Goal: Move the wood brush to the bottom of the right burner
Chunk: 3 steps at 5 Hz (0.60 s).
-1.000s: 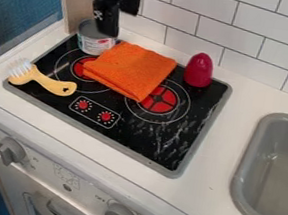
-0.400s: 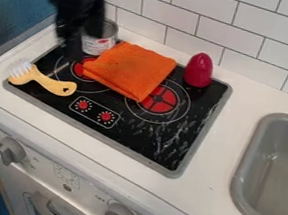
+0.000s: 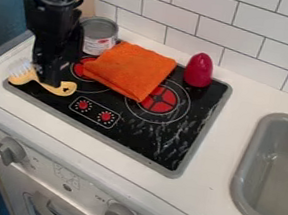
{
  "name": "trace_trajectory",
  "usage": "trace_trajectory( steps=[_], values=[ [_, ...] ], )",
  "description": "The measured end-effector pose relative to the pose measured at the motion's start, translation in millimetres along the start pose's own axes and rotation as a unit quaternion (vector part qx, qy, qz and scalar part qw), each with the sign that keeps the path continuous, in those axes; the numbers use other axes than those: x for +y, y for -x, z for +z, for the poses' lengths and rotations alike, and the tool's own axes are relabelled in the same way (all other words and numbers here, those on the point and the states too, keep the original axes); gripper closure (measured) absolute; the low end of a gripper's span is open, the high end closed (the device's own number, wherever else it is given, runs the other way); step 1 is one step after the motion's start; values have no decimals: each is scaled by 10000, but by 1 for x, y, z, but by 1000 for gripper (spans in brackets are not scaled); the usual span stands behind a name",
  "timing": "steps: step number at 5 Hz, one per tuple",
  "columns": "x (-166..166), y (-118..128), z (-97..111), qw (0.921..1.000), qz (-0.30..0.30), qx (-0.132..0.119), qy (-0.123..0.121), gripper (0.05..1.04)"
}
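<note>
The black gripper (image 3: 48,77) hangs down at the left of the stove, its lower end over the middle of the wood brush (image 3: 59,88). The brush lies on the stovetop's front left corner, white bristles to the left and the handle with its small hole to the right. Part of the brush is hidden behind the gripper, and whether they touch I cannot tell. The right burner (image 3: 159,99) is red inside white rings, its upper left part covered by the orange cloth.
The folded orange cloth (image 3: 130,71) lies across both burners. A metal can (image 3: 98,36) stands behind the left burner, and a dark pink object (image 3: 198,70) stands at the back right. A grey sink (image 3: 279,174) is at the right.
From the top edge above the can, the gripper has come left and down to the brush. The brush, cloth, can and pink object have stayed put.
</note>
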<state>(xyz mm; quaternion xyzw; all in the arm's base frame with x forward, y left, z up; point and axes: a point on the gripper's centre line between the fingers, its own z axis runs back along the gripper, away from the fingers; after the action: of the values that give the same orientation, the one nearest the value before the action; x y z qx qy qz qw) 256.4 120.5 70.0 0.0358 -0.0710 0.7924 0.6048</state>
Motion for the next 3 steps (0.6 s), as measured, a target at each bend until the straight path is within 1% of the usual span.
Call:
trace_trajectory(
  steps=[1,2,3],
  values=[
    [0,-3,-7,9999,12,-127,-80,83],
    [4,-11,-21,9990,163,-281,-317,83],
    [4,-18,-30,9980,337,-319,-440,83]
  ],
)
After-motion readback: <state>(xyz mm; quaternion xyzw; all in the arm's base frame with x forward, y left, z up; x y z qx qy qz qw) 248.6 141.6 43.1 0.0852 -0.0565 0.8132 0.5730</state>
